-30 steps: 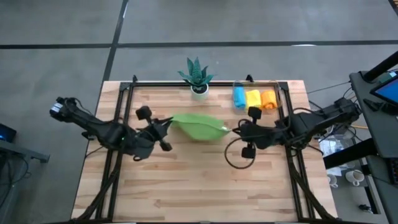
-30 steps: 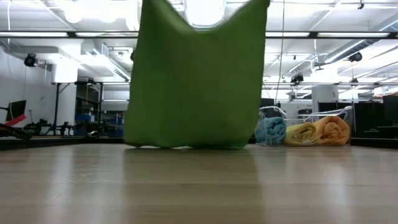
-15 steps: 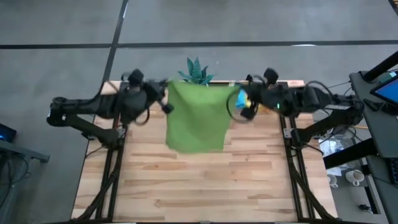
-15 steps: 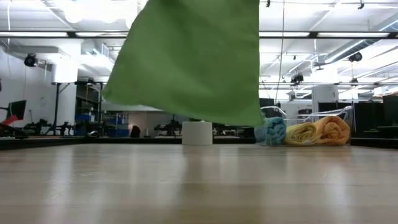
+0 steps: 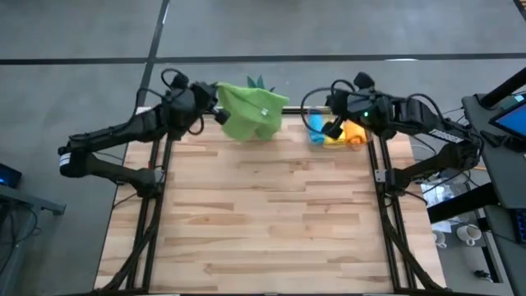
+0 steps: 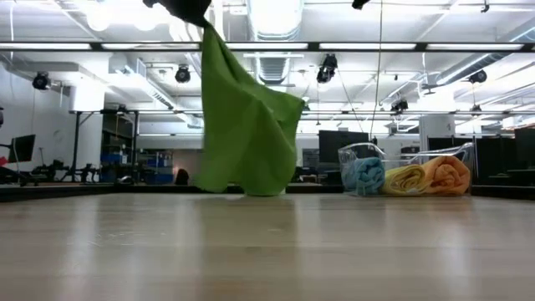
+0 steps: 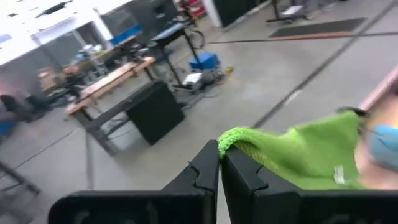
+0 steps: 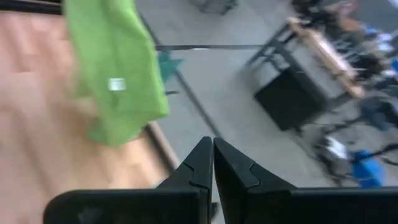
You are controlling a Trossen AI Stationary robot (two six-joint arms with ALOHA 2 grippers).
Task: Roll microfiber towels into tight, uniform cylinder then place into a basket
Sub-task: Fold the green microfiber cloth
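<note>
Green microfiber towel (image 5: 249,110): hanging by one corner from the left claw (image 5: 215,108), raised above the far edge of the wooden surface (image 5: 263,214); in the low view the cloth (image 6: 244,125) droops in loose folds, its lower edge at or just above the boards, cannot tell which. A small white tag shows on it in the wrist views

Left claw: fingers (image 7: 205,171) pressed together, pinching the towel's corner (image 7: 298,155)

Right claw (image 5: 329,125): fingers (image 8: 200,163) pressed together, nothing between them; held up near the far right corner, over the basket (image 6: 405,171), apart from the green towel (image 8: 115,68)

Basket: clear plastic bin at the far right of the surface, holding three rolled towels side by side: light blue (image 6: 364,176), yellow (image 6: 405,178), orange (image 6: 447,174)

Potted plant (image 5: 260,82): spiky green leaves showing just behind the hanging towel at the far edge; pot hidden
</note>
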